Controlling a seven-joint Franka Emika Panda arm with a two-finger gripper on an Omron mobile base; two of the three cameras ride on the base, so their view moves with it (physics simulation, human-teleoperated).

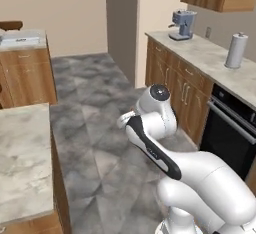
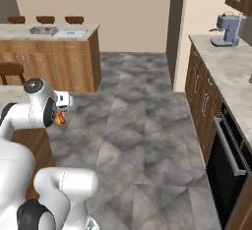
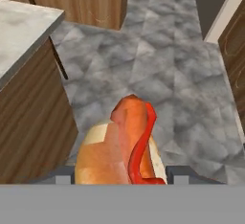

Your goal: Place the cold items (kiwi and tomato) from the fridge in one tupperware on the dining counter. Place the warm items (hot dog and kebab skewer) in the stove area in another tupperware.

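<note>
Hot dog [image 3: 122,146] sits clamped in the gripper [image 3: 119,176], bun and sausage with a red sauce stripe filling the space between the two dark finger tips, so the pincer is closed on it, narrow to the bun's width. In the right base view the hot dog [image 2: 60,119] peeks out as an orange bit under the hand, just beside the wooden island counter [image 2: 29,140].

Landmark: that island counter [image 3: 21,31]. Hot dog hangs in the air beside its near corner, over the grey stone floor [image 3: 158,74], not above the countertop itself. Arm is folded in tight, elbow high, hand tucked near the base; my read is that's a carry pose, keeping the load close while the base drives, so nothing swings into cabinets.

Far past the island counter stands the dining counter [image 2: 49,32] with bar stools behind it and flat pale things on top [image 2: 43,29], likely the tupperware, too small to be sure. Across the floor from the island counter runs the wall counter [image 1: 210,58] with a coffee machine [image 1: 182,24], a paper towel roll [image 1: 236,50] and the oven [image 1: 230,128] below.

Judgement: warm item is picked, in transit, drop into a container not yet done. Kiwi, tomato, kebab skewer can't be placed from these frames. Risk: bun is soft and held at one end, could slip.
</note>
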